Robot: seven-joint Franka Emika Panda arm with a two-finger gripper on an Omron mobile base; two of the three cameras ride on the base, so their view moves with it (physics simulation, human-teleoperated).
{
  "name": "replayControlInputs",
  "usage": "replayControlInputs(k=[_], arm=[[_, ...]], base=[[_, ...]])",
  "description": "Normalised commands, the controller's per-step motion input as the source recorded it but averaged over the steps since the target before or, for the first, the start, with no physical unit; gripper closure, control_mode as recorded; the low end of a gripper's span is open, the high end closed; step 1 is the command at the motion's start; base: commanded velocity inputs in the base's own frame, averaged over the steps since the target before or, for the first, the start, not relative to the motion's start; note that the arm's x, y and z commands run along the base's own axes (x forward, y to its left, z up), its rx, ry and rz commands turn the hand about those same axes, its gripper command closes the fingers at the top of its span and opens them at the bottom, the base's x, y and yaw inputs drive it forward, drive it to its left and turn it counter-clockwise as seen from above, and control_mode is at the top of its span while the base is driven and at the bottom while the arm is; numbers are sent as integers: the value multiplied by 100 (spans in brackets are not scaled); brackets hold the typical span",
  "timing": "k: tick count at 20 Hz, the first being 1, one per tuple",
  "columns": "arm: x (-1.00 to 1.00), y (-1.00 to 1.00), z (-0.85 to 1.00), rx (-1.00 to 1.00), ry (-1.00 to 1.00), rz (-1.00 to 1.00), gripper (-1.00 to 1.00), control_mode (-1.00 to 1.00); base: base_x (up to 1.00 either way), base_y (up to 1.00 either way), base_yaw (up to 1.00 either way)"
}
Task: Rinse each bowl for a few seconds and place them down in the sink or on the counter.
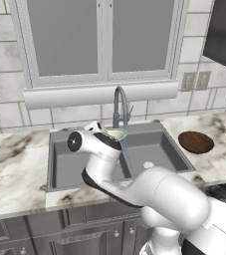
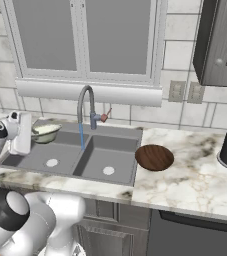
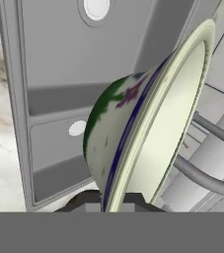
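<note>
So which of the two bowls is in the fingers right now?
The pale cream bowl, gripped by its rim and held over the sink beside the faucet. The brown bowl sits untouched on the counter right of the sink.

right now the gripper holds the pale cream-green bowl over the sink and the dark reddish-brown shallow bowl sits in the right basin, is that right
Not quite. The dark reddish-brown shallow bowl sits on the white marble counter to the right of the grey double-basin sink, not in the right basin; the right base view shows it clearly. The rest holds: the gripper is shut on the pale cream-green bowl over the sink.
</note>
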Motion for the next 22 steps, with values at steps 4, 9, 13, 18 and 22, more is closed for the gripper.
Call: replayControlInputs(k=[4,9,13,18,22], arm=[[21,-30,0,0,3,-4,100,-100],[11,-27,-2,0,3,-5,100,-100],[16,-13,-12,0,4,-5,100,-100],[17,-15,-16,0,3,-4,100,-100],[19,-20,-17,0,1,-3,100,-100]], base=[[0,0,0],[0,0,0],[0,0,0],[0,0,0],[0,0,0]])
